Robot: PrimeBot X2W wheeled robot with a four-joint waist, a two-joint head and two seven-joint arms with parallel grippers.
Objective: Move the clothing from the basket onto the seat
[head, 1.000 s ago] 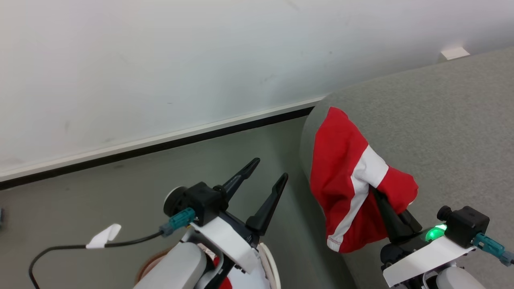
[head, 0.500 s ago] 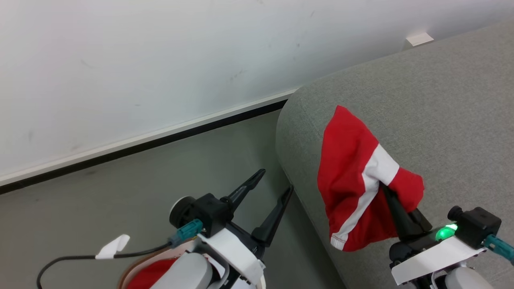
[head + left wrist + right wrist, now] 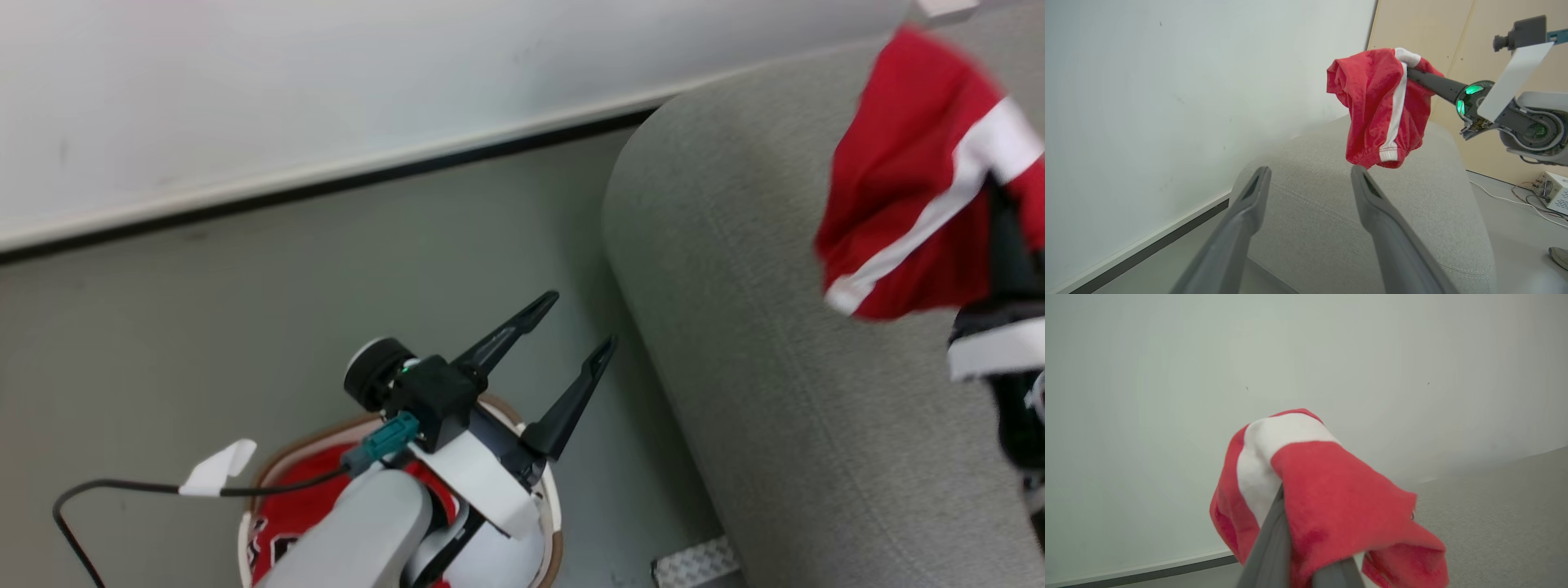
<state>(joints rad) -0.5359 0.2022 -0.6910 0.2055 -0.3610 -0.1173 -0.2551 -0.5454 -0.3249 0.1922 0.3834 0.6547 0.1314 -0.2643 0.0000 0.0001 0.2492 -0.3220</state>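
A white wall (image 3: 286, 98) meets a grey floor (image 3: 286, 310) beside the grey seat (image 3: 775, 367). The right gripper (image 3: 1414, 75) is pinched tight on a red garment (image 3: 898, 171) with a white stripe, holding it in the air over the seat. The left gripper (image 3: 581, 320) stands wide open and empty above the basket (image 3: 552, 514), where more red clothing (image 3: 298, 498) lies.

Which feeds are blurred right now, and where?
Head view: the red white-striped garment is motion-smeared at the right edge. Left wrist view: garment sharp, left gripper soft near the lens. Right wrist view: garment slightly soft, close up.
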